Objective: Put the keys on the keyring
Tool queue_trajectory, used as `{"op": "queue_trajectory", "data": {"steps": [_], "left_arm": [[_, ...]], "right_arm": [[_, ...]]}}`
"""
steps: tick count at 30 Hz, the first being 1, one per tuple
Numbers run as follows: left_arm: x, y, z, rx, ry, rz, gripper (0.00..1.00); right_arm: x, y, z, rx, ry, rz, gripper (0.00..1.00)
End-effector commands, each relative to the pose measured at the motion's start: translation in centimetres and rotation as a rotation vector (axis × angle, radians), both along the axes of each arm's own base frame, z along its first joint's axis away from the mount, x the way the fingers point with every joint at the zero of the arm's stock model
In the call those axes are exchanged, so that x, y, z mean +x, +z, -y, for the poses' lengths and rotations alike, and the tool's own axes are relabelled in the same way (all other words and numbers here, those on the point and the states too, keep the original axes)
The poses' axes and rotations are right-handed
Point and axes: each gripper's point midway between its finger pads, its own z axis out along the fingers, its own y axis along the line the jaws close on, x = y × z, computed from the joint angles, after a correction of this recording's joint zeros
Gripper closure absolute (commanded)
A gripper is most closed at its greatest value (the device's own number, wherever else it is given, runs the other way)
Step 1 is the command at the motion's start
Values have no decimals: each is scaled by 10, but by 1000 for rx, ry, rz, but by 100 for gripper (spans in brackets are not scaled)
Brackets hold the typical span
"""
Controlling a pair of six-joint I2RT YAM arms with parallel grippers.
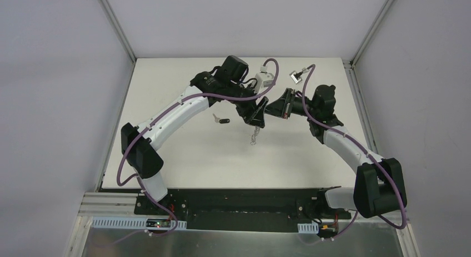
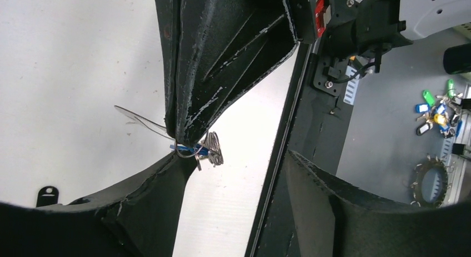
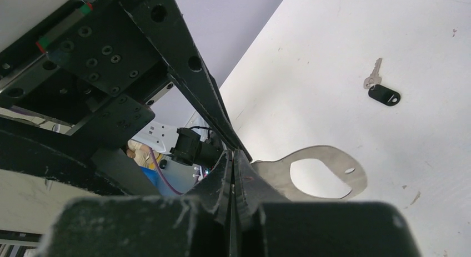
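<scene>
My right gripper [image 3: 233, 157] is shut on the keyring [image 3: 327, 174], a flat pale metal piece with an oval hole. In the left wrist view that gripper's closed tip comes down from above, with thin wire loops and small metal clips [image 2: 214, 149] hanging at it. A blue tag [image 2: 189, 151] shows among them. My left gripper [image 2: 233, 174] stands open just beside this bundle, its left finger [image 2: 161, 185] close under the blue tag. The black-headed key [image 1: 222, 121] lies alone on the white table, left of both grippers [image 1: 256, 119] [image 1: 272, 105]; it also shows as the black-headed key [image 3: 383, 94].
The small silvery object [image 1: 297, 75] seen towards the table's back edge is my right wrist camera. The keyring's clips [image 1: 255, 136] dangle below the grippers. Beyond the table's near edge, on a lower surface, are a heap of coloured key tags [image 2: 439, 110] and a spiked ring [image 2: 430, 179].
</scene>
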Motion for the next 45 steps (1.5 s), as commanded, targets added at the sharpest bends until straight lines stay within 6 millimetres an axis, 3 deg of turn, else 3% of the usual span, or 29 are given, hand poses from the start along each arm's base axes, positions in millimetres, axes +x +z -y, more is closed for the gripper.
{"op": "queue_trajectory", "data": {"steps": [1,8,12,24,39,45], "left_arm": [[-12,12,-1,-58,-6,-70,33],[-3,26,-17,-145,15,-91,16],[-4,31,-19,-188,25,-113,14],[-2,38,-12,-250,-64,-120,40],[10,29,1,-280,-88,-119,57],[9,26,6,-299,-93,-170,79]], "right_arm": [[12,27,8,21,-36,134,100],[1,32,11,39,19,199,100],[-4,36,11,45,48,219,100],[-20,41,11,56,119,250,100],[-25,42,10,66,143,250,100],[-24,41,10,66,143,248,100]]}}
